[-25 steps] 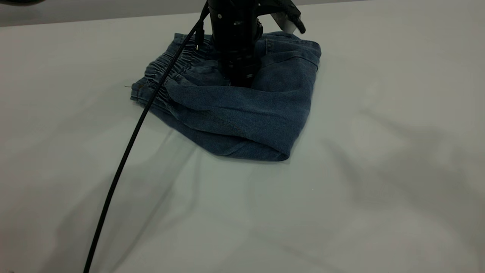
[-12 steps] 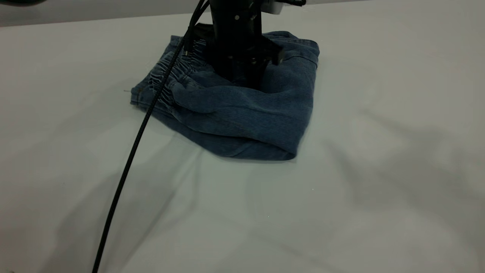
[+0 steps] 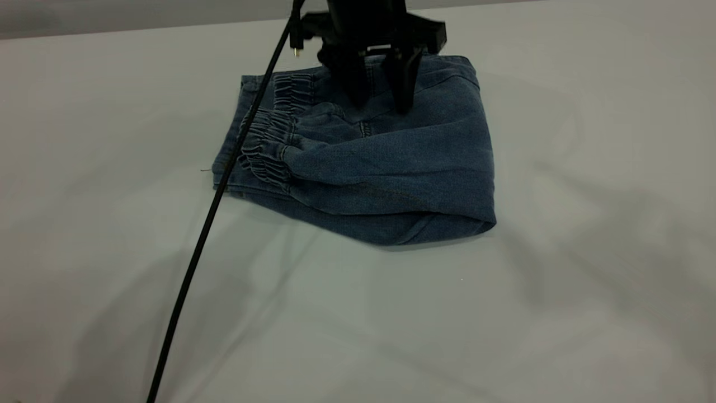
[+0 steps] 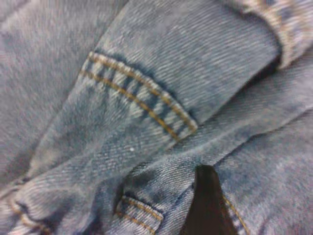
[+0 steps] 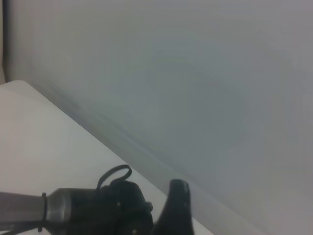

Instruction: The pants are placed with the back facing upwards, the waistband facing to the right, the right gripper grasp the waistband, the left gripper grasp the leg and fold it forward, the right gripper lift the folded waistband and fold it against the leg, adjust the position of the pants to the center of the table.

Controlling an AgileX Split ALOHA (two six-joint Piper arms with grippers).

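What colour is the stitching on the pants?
Orange-tan thread on the blue denim pants, clearest in the left wrist view.

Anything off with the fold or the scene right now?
Mostly tidy. The pants lie folded on the table, but the gathered waistband sits bunched, not flat. The left gripper stands open over them.

A dull grey strip of background (image 3: 112, 17) runs along the upper left edge of the exterior view. Nothing on it can be made out.
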